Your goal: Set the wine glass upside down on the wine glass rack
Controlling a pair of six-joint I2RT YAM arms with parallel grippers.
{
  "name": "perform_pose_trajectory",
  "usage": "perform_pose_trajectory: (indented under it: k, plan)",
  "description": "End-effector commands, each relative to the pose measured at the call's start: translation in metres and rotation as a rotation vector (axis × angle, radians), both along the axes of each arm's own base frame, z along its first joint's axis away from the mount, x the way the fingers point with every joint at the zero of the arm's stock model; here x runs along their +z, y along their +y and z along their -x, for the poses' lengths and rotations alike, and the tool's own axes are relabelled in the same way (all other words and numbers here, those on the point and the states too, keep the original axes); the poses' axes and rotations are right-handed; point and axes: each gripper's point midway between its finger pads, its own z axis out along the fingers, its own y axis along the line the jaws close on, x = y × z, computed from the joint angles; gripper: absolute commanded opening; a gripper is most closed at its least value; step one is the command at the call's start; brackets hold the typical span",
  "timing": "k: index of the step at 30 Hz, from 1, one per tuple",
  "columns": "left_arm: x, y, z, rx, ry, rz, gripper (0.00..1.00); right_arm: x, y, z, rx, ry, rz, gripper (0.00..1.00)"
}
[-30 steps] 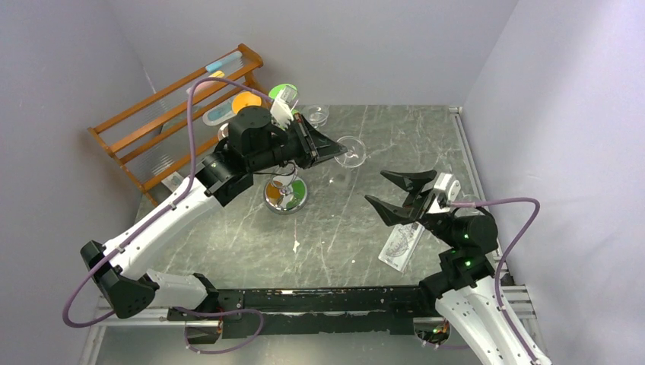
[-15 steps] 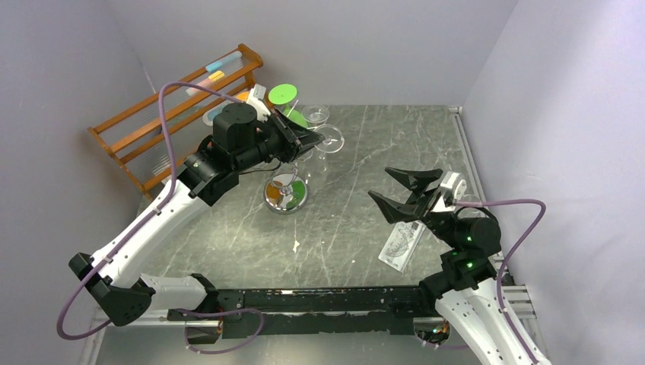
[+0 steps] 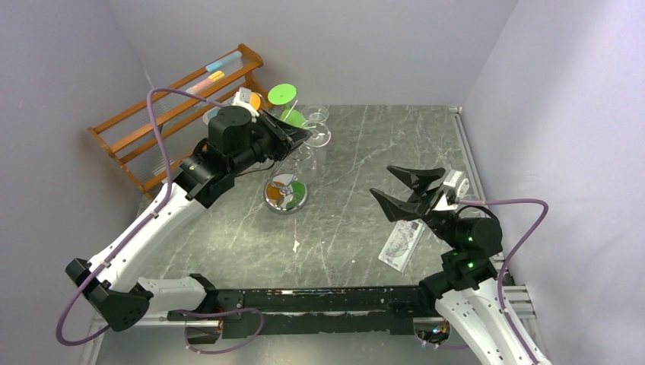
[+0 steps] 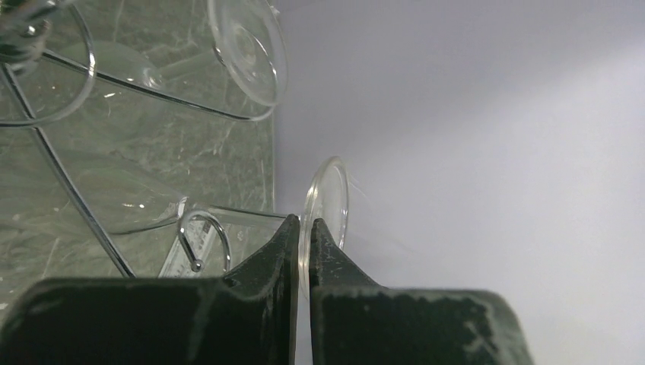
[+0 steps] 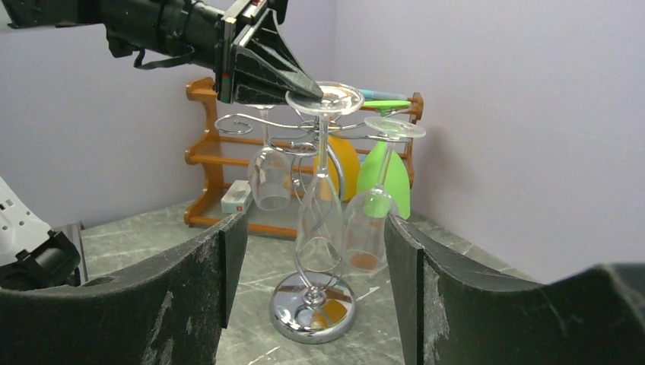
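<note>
Upside-down wine glass (image 5: 319, 207) at chrome wire rack (image 5: 312, 310)

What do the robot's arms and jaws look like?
Both the left arm and the right arm have white links and black joints, each with a looping purple cable. Small green lights show on the right arm. The jaws are black, pointed wedges.

Soft, even light fills all three views, leaving the pale lilac walls free of hard shadows. In the top external view the grey worktop (image 3: 365, 228) shows only faint shading beneath the arms, and the wine glass rack (image 3: 286, 195) gleams at its chrome base with coloured reflections. The left wrist view is sharp on the wine glass (image 4: 325, 213) rim, while the left gripper (image 4: 303, 225) is a dark mass along the lower edge. In the right wrist view the right gripper (image 5: 313, 220) looms dark and soft at the lower corners, and the rack at centre is crisp.
</note>
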Motion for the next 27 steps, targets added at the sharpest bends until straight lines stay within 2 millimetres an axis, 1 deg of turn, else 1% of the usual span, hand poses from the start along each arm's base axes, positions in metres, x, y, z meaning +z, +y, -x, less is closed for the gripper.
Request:
perform_pose_trajectory:
  k: [1,8,14,20,27]
  plan:
    - [0.002,0.012,-0.013,0.072,-0.021,0.008,0.05,0.012,-0.004,0.004,-0.013,-0.022,-0.024,0.7]
    - [-0.01,0.014,-0.018,0.094,0.015,-0.005,0.05,0.01,-0.003,0.003,-0.012,-0.011,-0.026,0.7]
    - [-0.01,0.028,-0.019,0.155,0.016,-0.014,0.05,0.008,-0.004,0.001,-0.019,-0.009,-0.024,0.7]
    - [-0.012,0.039,-0.015,0.183,0.019,-0.014,0.05,0.007,-0.004,-0.001,-0.024,0.0,-0.025,0.7]
    - [-0.014,0.039,-0.007,0.158,0.024,-0.02,0.05,0.005,-0.004,-0.002,-0.026,0.009,-0.03,0.7]
